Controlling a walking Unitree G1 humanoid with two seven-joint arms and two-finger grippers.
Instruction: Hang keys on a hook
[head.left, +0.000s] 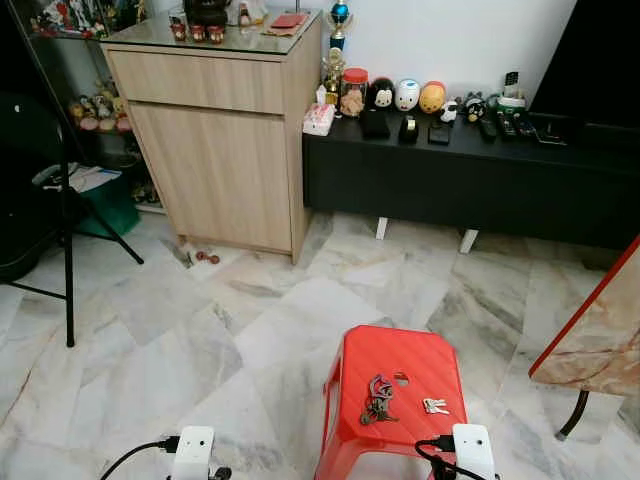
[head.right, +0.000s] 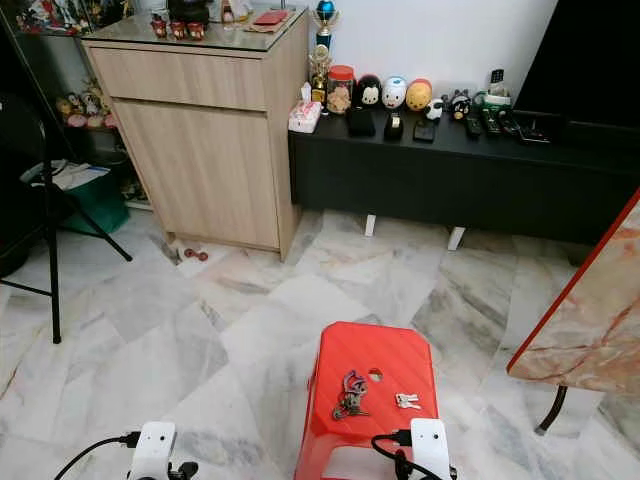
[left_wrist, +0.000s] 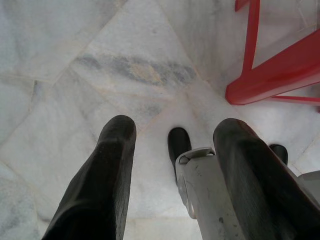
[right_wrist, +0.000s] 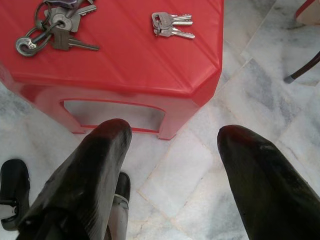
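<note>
Close to me, my right gripper (right_wrist: 172, 150) hangs low by the near edge of the red stool (head.left: 425, 365). Its two black fingers (right_wrist: 97, 165) are spread wide apart and hold nothing. My left gripper (left_wrist: 172, 150) hangs over the bare marble floor (head.left: 150, 330), beside the stool's leg. Its fingers are wide apart too, and empty.

On top of the stool lie two sets of keys. The big bunch of keys (head.left: 378, 400) has a dark ring. The small set of keys (head.left: 435, 405) lies just beside it, not touching.

To my right, a marble table (head.left: 600, 335) with a red edge leans into view. To my left stands a black chair (head.left: 68, 230).

Further off, a wooden cabinet (head.left: 225, 150) stands against the wall. Next to it, a low black bench (head.left: 480, 175) carries little toys (head.left: 407, 95) and remotes (head.left: 505, 125).
</note>
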